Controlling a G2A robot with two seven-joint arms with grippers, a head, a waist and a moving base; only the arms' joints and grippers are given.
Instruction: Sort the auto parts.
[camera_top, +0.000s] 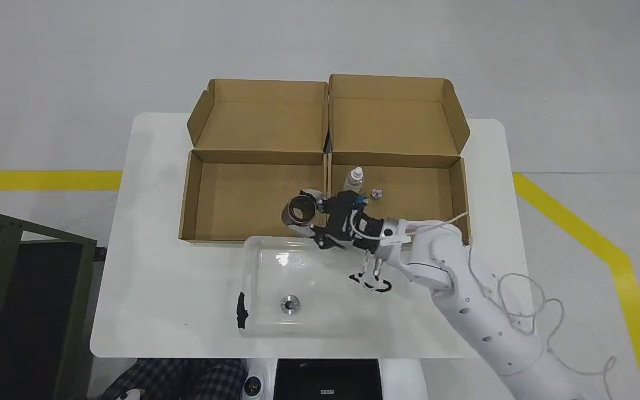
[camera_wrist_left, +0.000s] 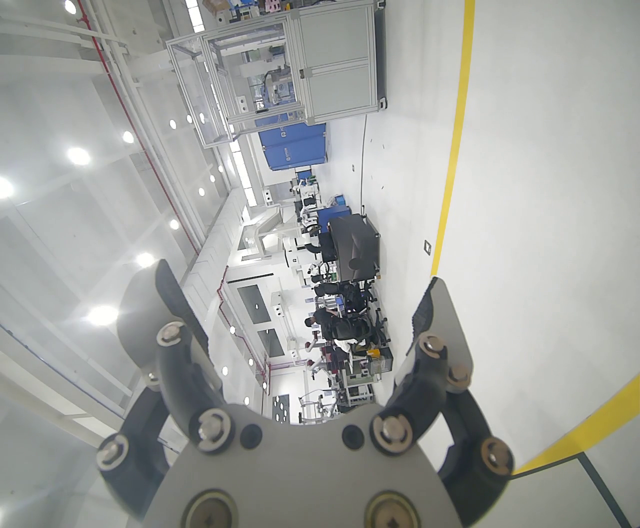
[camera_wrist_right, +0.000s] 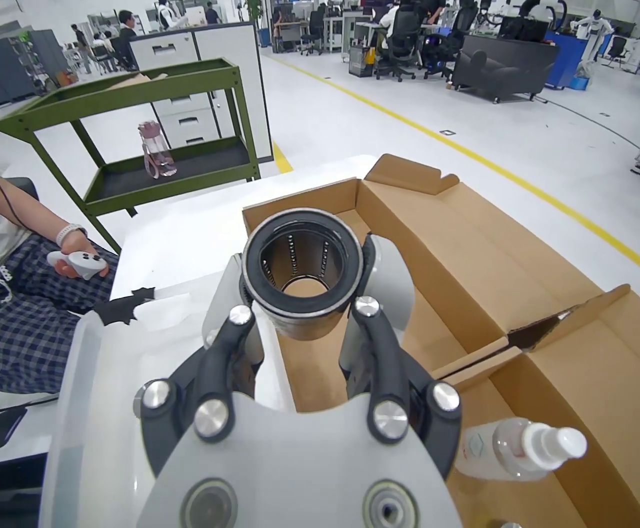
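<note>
Gripped in the fingers (camera_wrist_right: 389, 280) of the right gripper (camera_wrist_right: 305, 280) above the left cardboard box (camera_top: 230, 200): a hollow metal sleeve (camera_top: 299, 209). In the right box (camera_top: 425, 195), a spray bottle (camera_top: 353, 179); in the clear tub (camera_top: 330, 300), one small round part (camera_top: 290, 304). Spread wide, fingers of the left gripper (camera_wrist_left: 300, 287)

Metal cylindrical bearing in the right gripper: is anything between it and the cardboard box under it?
Nothing visible. The silver metal cylindrical bearing hangs over the bare floor of the brown cardboard box; the white spray bottle lies in the neighbouring box.
</note>
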